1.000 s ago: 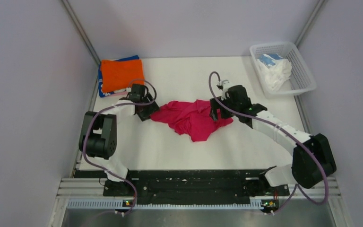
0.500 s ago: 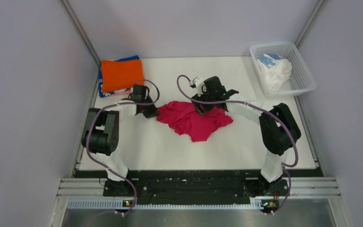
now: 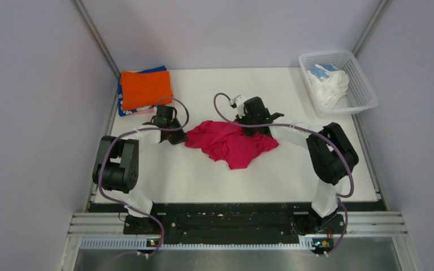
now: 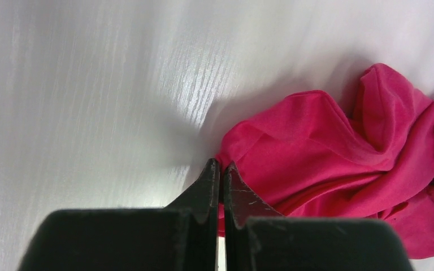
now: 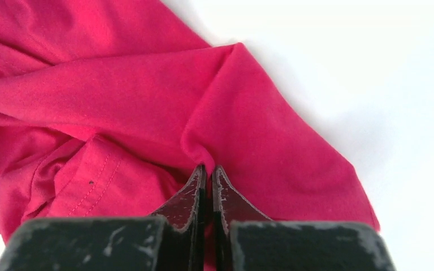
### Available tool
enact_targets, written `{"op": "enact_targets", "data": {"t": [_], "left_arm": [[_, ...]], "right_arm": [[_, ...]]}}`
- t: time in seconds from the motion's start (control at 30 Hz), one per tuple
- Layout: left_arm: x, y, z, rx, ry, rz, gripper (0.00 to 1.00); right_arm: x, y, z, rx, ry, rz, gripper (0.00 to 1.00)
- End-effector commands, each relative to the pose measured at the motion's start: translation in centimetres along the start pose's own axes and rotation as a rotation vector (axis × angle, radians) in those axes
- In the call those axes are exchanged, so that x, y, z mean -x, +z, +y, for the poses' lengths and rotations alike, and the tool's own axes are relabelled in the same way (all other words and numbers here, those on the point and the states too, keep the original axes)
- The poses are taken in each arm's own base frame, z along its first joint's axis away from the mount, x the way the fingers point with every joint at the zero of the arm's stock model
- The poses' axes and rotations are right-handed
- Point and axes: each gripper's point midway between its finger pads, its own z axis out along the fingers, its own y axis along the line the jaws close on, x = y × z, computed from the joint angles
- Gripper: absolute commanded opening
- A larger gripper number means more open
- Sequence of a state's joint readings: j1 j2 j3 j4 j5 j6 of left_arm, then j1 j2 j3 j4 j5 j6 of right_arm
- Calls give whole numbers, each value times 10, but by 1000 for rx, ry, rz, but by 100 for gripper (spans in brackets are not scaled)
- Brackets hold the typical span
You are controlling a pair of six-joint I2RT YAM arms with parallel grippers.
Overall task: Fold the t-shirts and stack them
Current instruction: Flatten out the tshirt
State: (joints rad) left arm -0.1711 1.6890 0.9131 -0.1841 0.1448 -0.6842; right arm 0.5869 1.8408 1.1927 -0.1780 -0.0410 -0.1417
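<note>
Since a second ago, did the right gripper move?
Yes. In the top view the right gripper has shifted left, farther from the basket, and is now shut on the far edge of the crimson shirt.

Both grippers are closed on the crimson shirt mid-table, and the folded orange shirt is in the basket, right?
Not quite: the orange shirt lies folded at the table's far-left corner, not in the basket, as the top view shows. The rest holds.
</note>
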Motion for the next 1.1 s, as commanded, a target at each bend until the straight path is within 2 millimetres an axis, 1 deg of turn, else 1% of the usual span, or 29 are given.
{"op": "enact_targets", "data": {"t": [0.0, 0.07, 0.17, 0.23, 0.3, 0.37, 0.4, 0.43, 0.47, 0.57, 0.67, 0.77, 0.83, 0.87, 0.93, 1.0, 1.07], "left_arm": [[21, -17, -10, -25, 36, -100, 0], [28, -25, -10, -13, 47, -138, 0], [39, -36, -7, 15, 59, -196, 0], [48, -42, 3, 66, 56, -250, 0], [52, -48, 6, 76, 49, -269, 0], [56, -56, 6, 72, 49, -290, 0], [59, -60, 6, 72, 49, -306, 0], [61, -64, 5, 69, 49, -321, 0], [64, -69, 4, 66, 49, -337, 0], [75, -85, -1, 52, 54, -392, 0], [84, -101, -1, 63, 51, -447, 0], [94, -122, -2, 73, 52, -510, 0], [104, -140, -10, 49, 61, -560, 0], [110, -151, -17, 27, 64, -586, 0], [119, -177, -33, -35, 71, -644, 0], [128, -208, -52, -113, 82, -710, 0], [133, -243, -71, -211, 109, -784, 0]], "right_arm": [[47, -30, -18, -99, 90, -187, 0], [47, -38, -25, -125, 121, -206, 0], [47, -50, -31, -114, 142, -227, 0], [44, -57, -37, -115, 159, -239, 0], [43, -66, -39, -86, 179, -263, 0], [42, -76, -44, -82, 190, -289, 0], [45, -84, -49, -91, 195, -317, 0], [49, -90, -50, -88, 221, -344, 0], [49, -95, -56, -98, 234, -358, 0], [50, -110, -63, -110, 229, -389, 0], [42, -121, -70, -142, 236, -393, 0], [35, -133, -79, -185, 203, -394, 0], [43, -148, -82, -202, 180, -431, 0], [43, -155, -82, -208, 176, -430, 0], [57, -175, -79, -202, 146, -478, 0], [74, -200, -76, -190, 119, -535, 0], [92, -231, -68, -168, 85, -602, 0]]}}
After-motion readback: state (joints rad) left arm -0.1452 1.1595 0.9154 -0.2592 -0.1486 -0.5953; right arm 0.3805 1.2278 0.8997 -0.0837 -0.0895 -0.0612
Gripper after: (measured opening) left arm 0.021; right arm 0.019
